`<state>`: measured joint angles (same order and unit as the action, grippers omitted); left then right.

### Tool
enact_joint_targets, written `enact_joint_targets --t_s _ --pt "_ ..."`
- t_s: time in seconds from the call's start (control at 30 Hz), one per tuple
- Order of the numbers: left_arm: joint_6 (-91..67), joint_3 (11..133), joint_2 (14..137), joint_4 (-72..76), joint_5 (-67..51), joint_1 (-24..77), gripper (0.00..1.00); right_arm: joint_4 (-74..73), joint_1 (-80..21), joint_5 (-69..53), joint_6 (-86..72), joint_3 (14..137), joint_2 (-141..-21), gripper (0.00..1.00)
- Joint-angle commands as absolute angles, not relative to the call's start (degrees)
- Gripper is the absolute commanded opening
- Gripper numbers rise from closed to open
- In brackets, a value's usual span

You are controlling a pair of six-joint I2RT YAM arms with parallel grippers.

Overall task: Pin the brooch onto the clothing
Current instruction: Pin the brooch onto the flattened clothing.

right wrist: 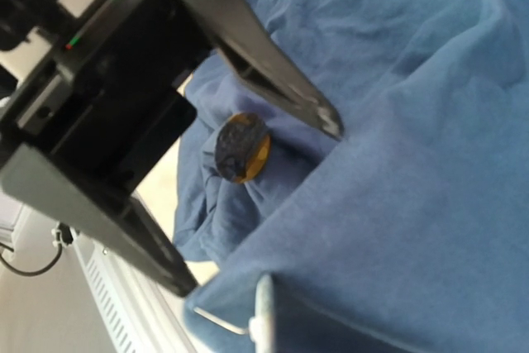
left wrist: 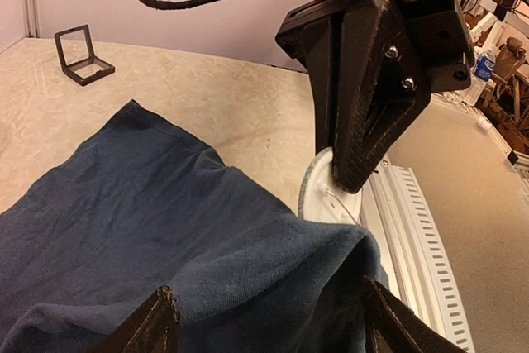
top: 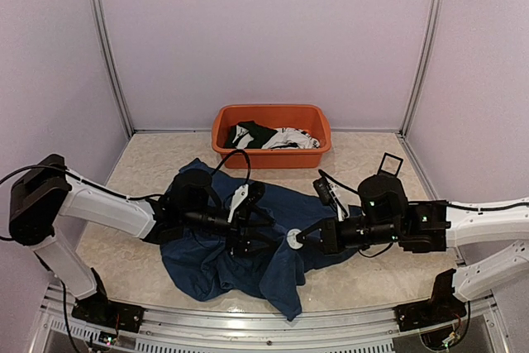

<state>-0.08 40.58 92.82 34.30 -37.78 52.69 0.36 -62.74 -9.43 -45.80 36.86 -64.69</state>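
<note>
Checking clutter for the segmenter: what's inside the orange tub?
Inside the orange tub: a black garment and a white garment, crumpled together against each other. Some bare orange shows behind them. Anything lying beneath the two garments is covered and can't be seen.

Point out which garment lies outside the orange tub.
The navy-blue T-shirt, spread on the table in front of the tub. The black garment and white garment sit bunched inside the orange tub.

The clothing point(top: 215, 266) is showing plain dark navy, the brooch point(top: 293, 240) white. At twelve o'clock the tub point(top: 281, 159) is showing orange, its garments point(top: 277, 136) black and white.
</note>
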Motion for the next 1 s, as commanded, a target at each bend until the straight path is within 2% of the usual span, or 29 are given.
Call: enact_joint_targets --t_s 0.0,0.27,0.67,0.97 --pt "-1.9 42.4 94.8 36.0 -40.6 52.4 0.72 2.0 -63.8 -10.6 -44.8 38.7 -65.4 0.00" --pt "-2.3 43.3 95.4 36.0 -41.6 52.5 0.70 2.1 -64.2 -10.8 -44.4 39.3 -66.9 0.00" --pt "-3.0 44.5 96.9 35.7 -42.9 52.6 0.62 2.3 -64.9 -10.9 -44.1 40.1 -68.0 0.00" --pt "-3.2 44.6 97.4 36.6 -42.7 53.0 0.61 3.5 -65.7 -11.6 -44.2 40.4 -69.7 0.00"
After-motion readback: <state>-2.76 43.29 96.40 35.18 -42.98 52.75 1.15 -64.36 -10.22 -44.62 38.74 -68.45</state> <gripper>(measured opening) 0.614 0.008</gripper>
